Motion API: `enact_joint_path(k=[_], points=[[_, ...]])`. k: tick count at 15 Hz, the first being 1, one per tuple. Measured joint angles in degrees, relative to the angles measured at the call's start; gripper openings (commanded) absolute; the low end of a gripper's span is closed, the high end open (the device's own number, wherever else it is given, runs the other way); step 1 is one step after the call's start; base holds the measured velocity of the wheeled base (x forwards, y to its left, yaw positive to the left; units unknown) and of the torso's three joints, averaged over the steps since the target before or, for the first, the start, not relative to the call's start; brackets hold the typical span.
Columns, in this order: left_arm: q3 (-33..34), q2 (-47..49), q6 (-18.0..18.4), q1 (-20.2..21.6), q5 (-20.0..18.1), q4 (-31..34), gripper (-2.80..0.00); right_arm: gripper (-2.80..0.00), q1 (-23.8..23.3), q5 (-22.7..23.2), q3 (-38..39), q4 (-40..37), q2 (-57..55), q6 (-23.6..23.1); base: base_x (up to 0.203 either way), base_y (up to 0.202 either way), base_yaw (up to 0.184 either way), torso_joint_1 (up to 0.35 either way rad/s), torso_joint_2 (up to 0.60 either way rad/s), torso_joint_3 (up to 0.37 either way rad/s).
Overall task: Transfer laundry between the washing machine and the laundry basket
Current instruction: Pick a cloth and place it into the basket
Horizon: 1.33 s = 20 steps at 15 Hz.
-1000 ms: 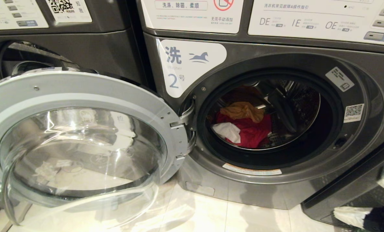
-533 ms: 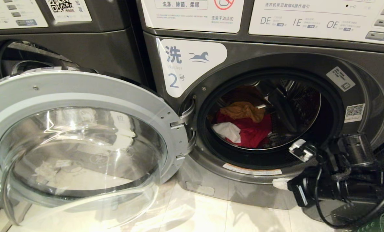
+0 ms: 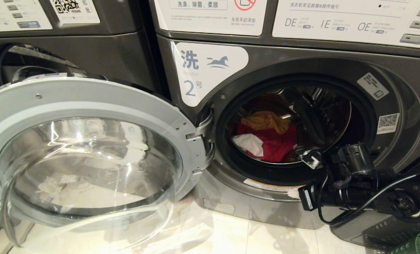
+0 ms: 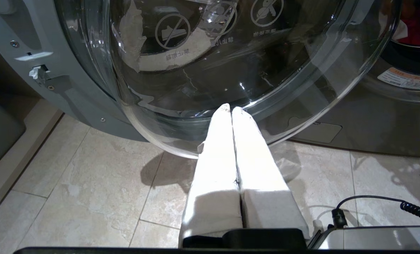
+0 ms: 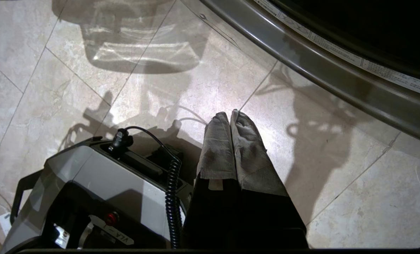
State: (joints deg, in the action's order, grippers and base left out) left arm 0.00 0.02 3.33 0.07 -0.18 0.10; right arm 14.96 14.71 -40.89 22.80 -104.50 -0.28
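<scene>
Since a second ago the right arm has swung into the head view from the lower right, and its wrist now hangs in front of the lower right rim of the washing machine (image 3: 389, 70) opening, further left and a little higher than half a second back. Nothing else has shifted: the camera, the door and the clothes sit as they did.

The right tool (image 5: 230, 113) points down at the tiled floor (image 5: 160, 88) just in front of the machine's curved lower rim, its two cloth-wrapped fingers (image 5: 217, 148) pressed together with nothing between them. In the head view the fingertips stick out to the left of the arm's dark housing.

The left tool (image 4: 231, 107) is parked low beside the robot's base, its white fingers (image 4: 217, 158) also clenched and empty, tips near the bulging glass of the open door (image 3: 90, 102). That door stands swung wide to the left on its hinge.

Inside the drum lies the laundry: a red garment (image 3: 277, 144) at the bottom, a white garment (image 3: 248, 144) lying on its left part, and a yellow-orange garment (image 3: 266, 120) resting above them toward the back. All three are still in the machine, apart from both tools.

A sliver of the green laundry basket (image 3: 419, 243) shows at the lower right corner, on the floor to the right of the machine.
</scene>
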Motion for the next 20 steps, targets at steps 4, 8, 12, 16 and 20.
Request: enact_joint_path(k=[4, 8, 12, 16, 20], points=[[0.0, 0.0, 0.0, 0.0, 0.0, 0.0, -2.8, -2.8, 0.0, -1.0, -1.9, 0.0, -0.9, 0.3, 0.0, 0.0, 0.0, 0.0, 0.0, 0.0], [0.0, 0.0, 0.0, 0.0, 0.0, 0.0, -2.8, -2.8, 0.2, -1.0, -3.8, 0.0, -1.4, 0.4, 0.0, 0.0, 0.0, 0.0, 0.0, 0.0], [0.0, 0.0, 0.0, 0.0, 0.0, 0.0, -2.8, -2.8, 0.2, -1.4, -5.6, 0.0, -2.7, 0.3, 0.0, 0.0, 0.0, 0.0, 0.0, 0.0], [0.0, 0.0, 0.0, 0.0, 0.0, 0.0, -2.8, -2.8, 0.2, -5.5, -8.1, 0.3, -5.1, 0.5, 0.0, 0.0, 0.0, 0.0, 0.0, 0.0], [0.0, 0.0, 0.0, 0.0, 0.0, 0.0, -2.8, -2.8, 0.2, -6.7, -8.5, 6.0, -7.5, 0.5, 0.0, 0.0, 0.0, 0.0, 0.0, 0.0]])
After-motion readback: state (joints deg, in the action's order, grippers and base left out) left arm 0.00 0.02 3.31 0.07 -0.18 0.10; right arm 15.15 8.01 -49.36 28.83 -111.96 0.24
